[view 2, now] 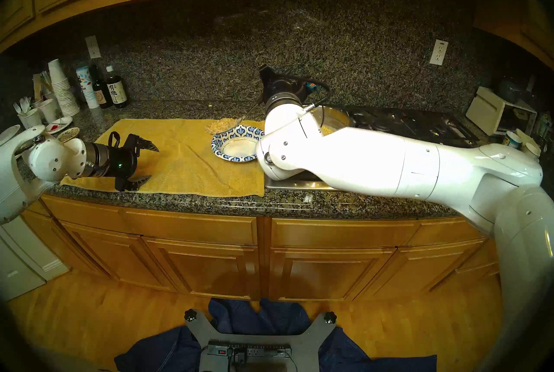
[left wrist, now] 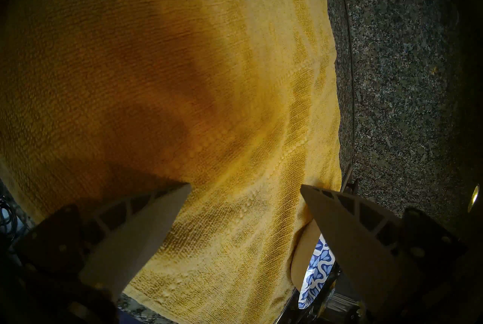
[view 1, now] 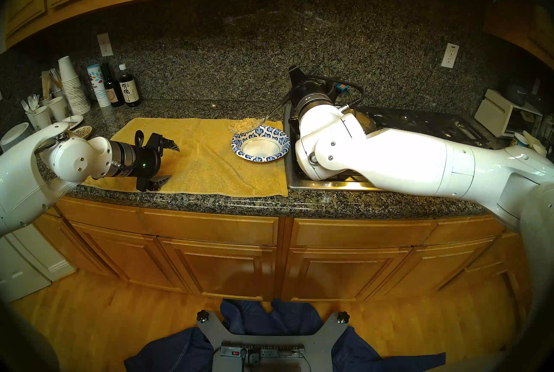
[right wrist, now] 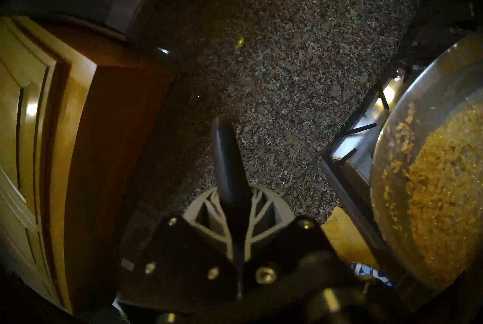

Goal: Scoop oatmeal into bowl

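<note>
Oatmeal (view 1: 243,123) heaps the spoon (view 1: 271,115) the right tool (right wrist: 235,213) clamps above the empty bowl (view 1: 260,148); left tool (view 1: 168,163) apart.

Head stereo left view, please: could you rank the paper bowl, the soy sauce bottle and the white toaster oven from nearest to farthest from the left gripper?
1. The paper bowl, on the yellow towel to the right of the left gripper.
2. The soy sauce bottle, at the back wall, behind and left of it.
3. The white toaster oven, at the counter's far right end.
</note>
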Robot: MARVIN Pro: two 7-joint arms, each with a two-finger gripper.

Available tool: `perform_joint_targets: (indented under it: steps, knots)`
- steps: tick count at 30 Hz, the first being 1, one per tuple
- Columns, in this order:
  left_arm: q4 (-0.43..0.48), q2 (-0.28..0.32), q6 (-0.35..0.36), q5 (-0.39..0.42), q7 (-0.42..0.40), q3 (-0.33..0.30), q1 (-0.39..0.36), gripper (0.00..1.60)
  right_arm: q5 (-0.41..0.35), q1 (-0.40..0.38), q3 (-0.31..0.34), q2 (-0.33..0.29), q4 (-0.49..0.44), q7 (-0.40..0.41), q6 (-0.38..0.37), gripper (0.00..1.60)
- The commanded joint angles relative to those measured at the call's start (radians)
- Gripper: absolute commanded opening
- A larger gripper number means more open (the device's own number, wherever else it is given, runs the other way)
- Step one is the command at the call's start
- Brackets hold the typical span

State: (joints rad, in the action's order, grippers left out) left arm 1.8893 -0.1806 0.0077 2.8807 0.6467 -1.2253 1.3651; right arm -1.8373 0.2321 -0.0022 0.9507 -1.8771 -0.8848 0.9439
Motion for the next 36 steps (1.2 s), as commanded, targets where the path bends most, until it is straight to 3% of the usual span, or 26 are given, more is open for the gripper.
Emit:
perform_joint_targets:
  steps: [1, 16, 18, 19, 36]
  knots:
    - [-0.001, -0.001, 0.000, -0.001, 0.000, -0.002, -0.002, 1.60, 0.117, -0.112, -0.034, 0.050, 0.022, -0.092, -0.021, 0.00]
    - [-0.001, -0.001, 0.000, -0.001, 0.000, -0.001, -0.002, 1.60, 0.226, -0.162, -0.143, 0.063, 0.129, -0.174, -0.047, 0.00]
    - [-0.001, -0.001, 0.000, -0.001, 0.000, -0.001, -0.002, 1.60, 0.220, -0.159, -0.146, 0.060, 0.140, -0.140, -0.047, 0.00]
    - [-0.001, -0.001, 0.000, -0.001, 0.000, -0.001, -0.002, 1.60, 0.236, -0.167, -0.155, 0.065, 0.150, -0.160, -0.050, 0.00]
    - [-0.001, -0.001, -0.001, -0.001, 0.000, -0.001, -0.002, 1.60, 0.383, -0.206, -0.251, 0.078, 0.185, -0.197, -0.101, 0.00]
